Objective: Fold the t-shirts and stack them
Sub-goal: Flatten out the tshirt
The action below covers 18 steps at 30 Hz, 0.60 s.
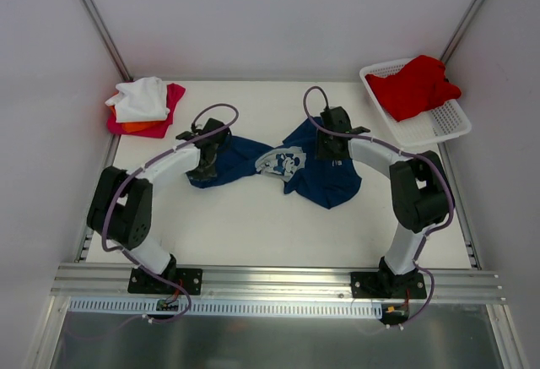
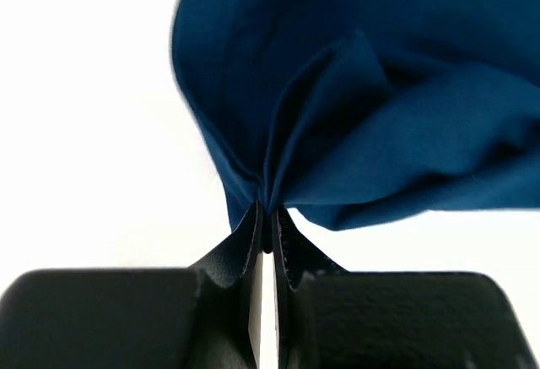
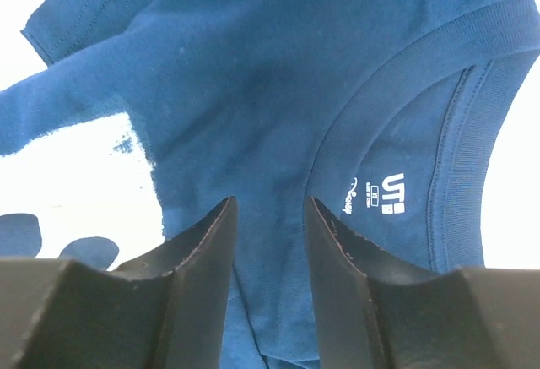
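Top view: a navy blue cloth t-shirt (image 1: 316, 175) lies crumpled mid-table, white chest print (image 1: 283, 162) facing up, stretched between both arms. The left gripper (image 1: 205, 164) is on its left end, the right gripper (image 1: 327, 143) on its far right part. A folded stack sits at the far left corner of the white table (image 1: 253, 234): white cloth t-shirt (image 1: 142, 94) on top, orange cloth t-shirt (image 1: 139, 124) under it, magenta cloth t-shirt (image 1: 171, 107) at the bottom. A red cloth t-shirt (image 1: 413, 86) waits in the white plastic lattice basket (image 1: 451, 124) at far right.

Left wrist view: the left gripper (image 2: 268, 217) is clamped tight on a bunched pinch of the navy cloth (image 2: 380, 90), which fans out from the tips.

Right wrist view: the right gripper (image 3: 270, 213) has its jaws apart and nothing pinched, above the navy fabric just beside the ribbed collar (image 3: 472, 90) and the printed neck label (image 3: 380, 193).

Step, as I judge it: spreading the navy shirt flat before folding. The next move likely calls for the right gripper to close on cloth near the collar, then both arms pull apart to flatten it.
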{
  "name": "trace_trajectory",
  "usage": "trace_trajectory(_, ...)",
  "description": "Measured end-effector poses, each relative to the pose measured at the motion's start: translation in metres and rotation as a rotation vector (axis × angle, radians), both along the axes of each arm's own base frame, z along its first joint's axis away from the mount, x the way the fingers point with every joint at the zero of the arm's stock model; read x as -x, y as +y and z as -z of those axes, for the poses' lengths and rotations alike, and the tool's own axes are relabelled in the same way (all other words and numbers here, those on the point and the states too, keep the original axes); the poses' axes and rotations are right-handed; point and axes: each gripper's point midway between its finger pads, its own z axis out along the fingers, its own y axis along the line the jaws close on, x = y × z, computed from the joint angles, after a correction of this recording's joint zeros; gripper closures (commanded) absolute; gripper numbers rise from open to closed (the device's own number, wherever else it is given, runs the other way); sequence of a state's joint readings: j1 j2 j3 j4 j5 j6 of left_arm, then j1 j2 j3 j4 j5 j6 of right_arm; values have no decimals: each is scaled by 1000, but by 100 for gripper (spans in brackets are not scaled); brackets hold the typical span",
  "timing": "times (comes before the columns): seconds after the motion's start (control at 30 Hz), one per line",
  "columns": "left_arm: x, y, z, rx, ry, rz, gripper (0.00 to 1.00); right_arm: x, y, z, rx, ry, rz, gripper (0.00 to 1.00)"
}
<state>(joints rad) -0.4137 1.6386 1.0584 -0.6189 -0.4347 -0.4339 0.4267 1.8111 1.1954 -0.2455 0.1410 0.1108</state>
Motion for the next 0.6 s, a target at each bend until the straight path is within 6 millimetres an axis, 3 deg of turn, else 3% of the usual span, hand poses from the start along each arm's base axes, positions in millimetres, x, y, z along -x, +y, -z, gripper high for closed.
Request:
trace_trajectory(0.2, -8, -17, -77, 53, -208, 53, 100, 4, -1, 6, -1, 12, -3, 60)
trace_trajectory(0.47, -13, -31, -214, 159, -565, 110, 100, 3, 2, 6, -15, 6, -9, 60)
trace_trajectory(0.6, -1, -33, -283, 195, -729, 147, 100, 3, 3, 5, -19, 5, -11, 60)
